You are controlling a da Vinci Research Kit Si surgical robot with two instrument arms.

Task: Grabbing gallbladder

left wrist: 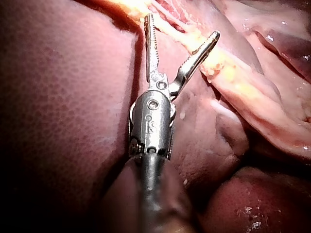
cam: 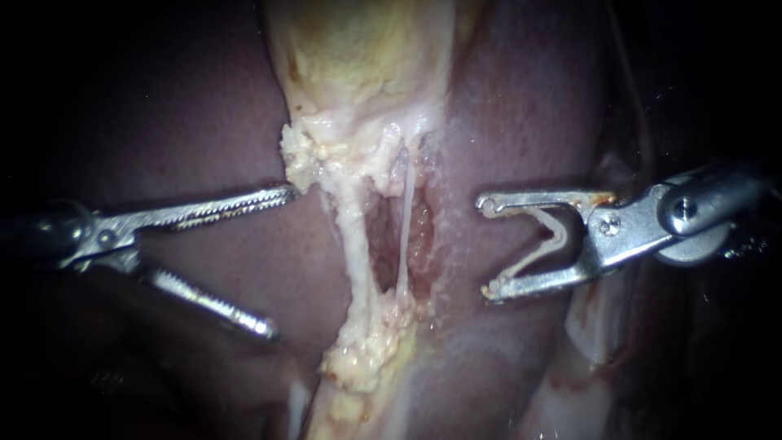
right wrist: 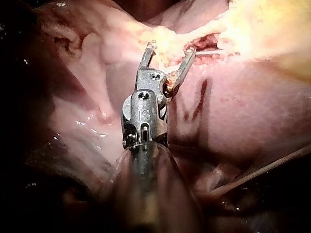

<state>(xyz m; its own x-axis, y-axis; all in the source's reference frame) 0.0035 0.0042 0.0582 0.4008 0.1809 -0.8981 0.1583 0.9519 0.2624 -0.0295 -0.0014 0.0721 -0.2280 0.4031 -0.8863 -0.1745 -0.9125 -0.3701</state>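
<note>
The pale yellow gallbladder (cam: 366,57) fills the upper middle of the endoscope view. From its ragged lower edge a thick whitish tube (cam: 354,236) and a thin one (cam: 405,236) run down across a raw pocket. My left instrument (cam: 277,261) has serrated jaws that stand wide open; the upper tip touches the fatty edge under the gallbladder and nothing is gripped. My right instrument (cam: 487,247) is open too, just right of the pocket, with a pale V-shaped clip between its jaws. The left wrist view shows the left instrument (left wrist: 182,26) spread before the yellow strand (left wrist: 214,60). The right instrument (right wrist: 171,47) holds this open clip.
Dark red liver (cam: 204,106) lies on both sides of the dissected strip. Pale membrane (cam: 595,326) sits under the right instrument's shaft. A thin thread (right wrist: 272,165) crosses the liver beside the right instrument.
</note>
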